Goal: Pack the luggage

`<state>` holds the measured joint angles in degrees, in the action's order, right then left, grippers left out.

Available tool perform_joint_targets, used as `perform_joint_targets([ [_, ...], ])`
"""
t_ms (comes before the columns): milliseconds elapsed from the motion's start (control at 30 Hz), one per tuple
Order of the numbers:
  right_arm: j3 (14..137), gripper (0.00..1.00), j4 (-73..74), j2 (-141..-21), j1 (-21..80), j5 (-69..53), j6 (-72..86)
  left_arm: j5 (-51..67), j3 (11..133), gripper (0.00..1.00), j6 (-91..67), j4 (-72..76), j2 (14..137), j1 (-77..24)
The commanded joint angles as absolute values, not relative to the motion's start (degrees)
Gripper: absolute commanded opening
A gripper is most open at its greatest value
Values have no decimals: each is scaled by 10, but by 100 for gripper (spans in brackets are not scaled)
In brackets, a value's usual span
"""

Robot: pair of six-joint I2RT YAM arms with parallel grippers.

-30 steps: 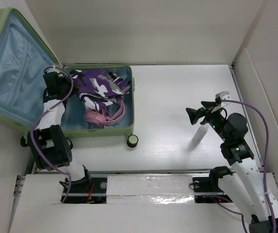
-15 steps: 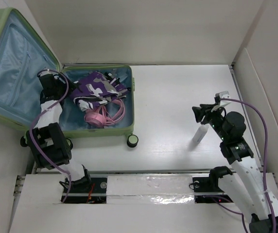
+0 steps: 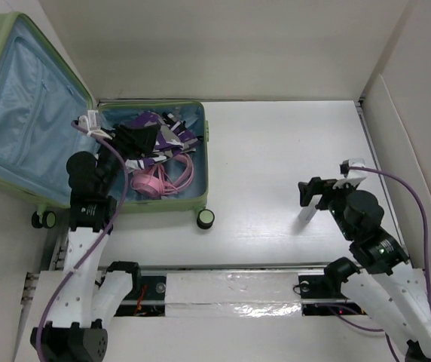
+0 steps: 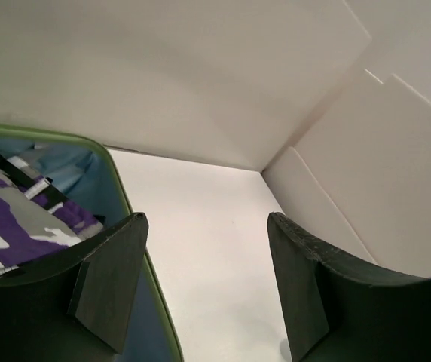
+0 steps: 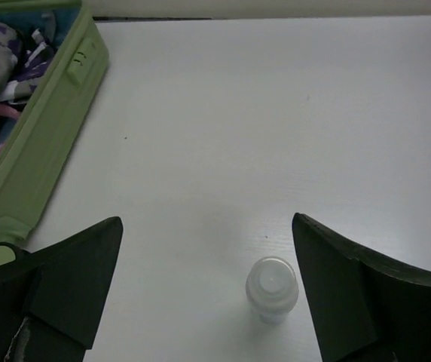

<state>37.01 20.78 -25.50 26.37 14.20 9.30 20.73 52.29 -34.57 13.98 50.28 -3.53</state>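
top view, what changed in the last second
The left arm swung round, carrying the left gripper rightward from the hinge side of the luggage to above the purple camouflage clothing, open and empty. The right gripper drew back toward the robot, over the white bottle. Bottle, pink headphones and luggage stayed put.
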Motion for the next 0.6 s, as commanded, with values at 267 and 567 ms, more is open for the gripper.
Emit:
perform_joint_targets([
  [267, 353, 100, 267, -366, 292, 351, 239, 282, 450, 64, -311, 39, 348, -41],
  [567, 287, 100, 187, -442, 235, 253, 258, 242, 452, 64, -257, 7, 323, -110],
])
